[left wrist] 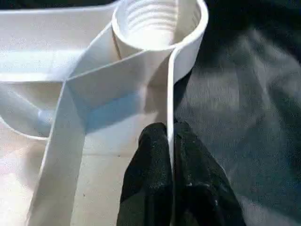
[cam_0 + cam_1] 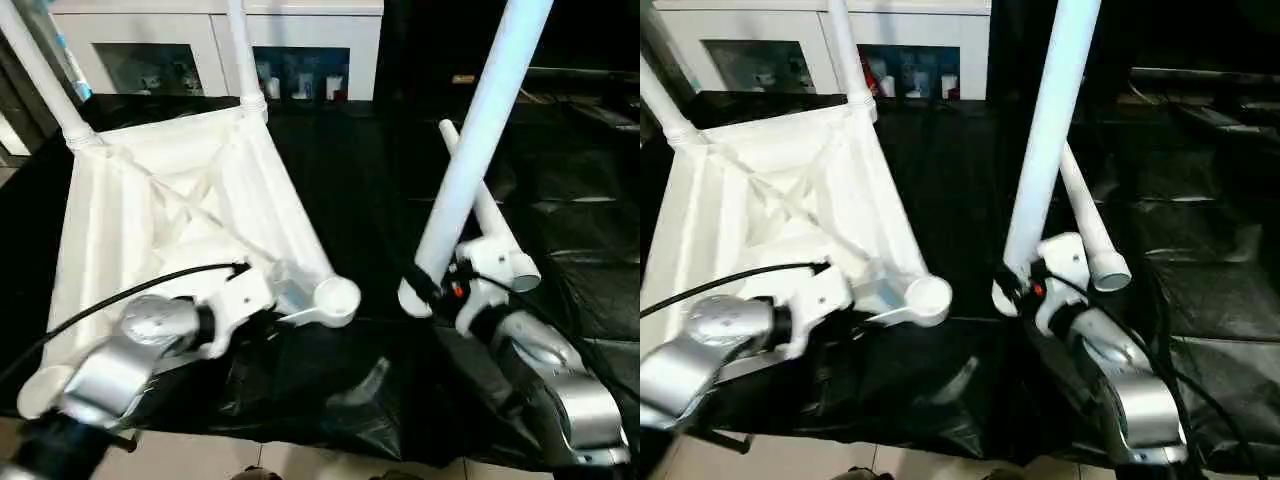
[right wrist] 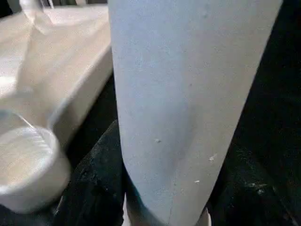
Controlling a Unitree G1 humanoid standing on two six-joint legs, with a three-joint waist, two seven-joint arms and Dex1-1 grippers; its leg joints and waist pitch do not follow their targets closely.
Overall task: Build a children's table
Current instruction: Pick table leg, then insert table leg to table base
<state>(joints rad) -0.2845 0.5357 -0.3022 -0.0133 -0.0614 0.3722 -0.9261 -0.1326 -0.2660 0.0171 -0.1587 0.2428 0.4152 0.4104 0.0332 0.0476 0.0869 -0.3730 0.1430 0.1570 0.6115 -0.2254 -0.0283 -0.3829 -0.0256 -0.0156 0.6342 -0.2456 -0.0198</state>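
While the upturned tabletop [image 2: 170,210] is lying on the black sheet [image 2: 330,390] at nine o'clock with two legs standing in its far sockets, the left gripper [image 1: 170,155] is pinching its thin rim beside the empty threaded corner socket [image 2: 337,297]. At three o'clock, the right gripper [image 2: 432,287] is clamping an upright white leg [image 2: 475,150]; another leg [image 2: 490,215] is lying behind it.

Head stereo pair: looked forward and down from above the silver forearms, the two eyes slightly apart, sharing the upturned table top [image 2: 170,200], the black-covered work surface [image 2: 340,180] and the white cabinet [image 2: 920,25] beyond its far edge. Left wrist camera: very close along its fingers [image 1: 150,188], facing a corner socket [image 1: 160,23]. Right wrist camera: very close, facing a leg [image 3: 188,94], the same socket [image 3: 28,165] beside it.
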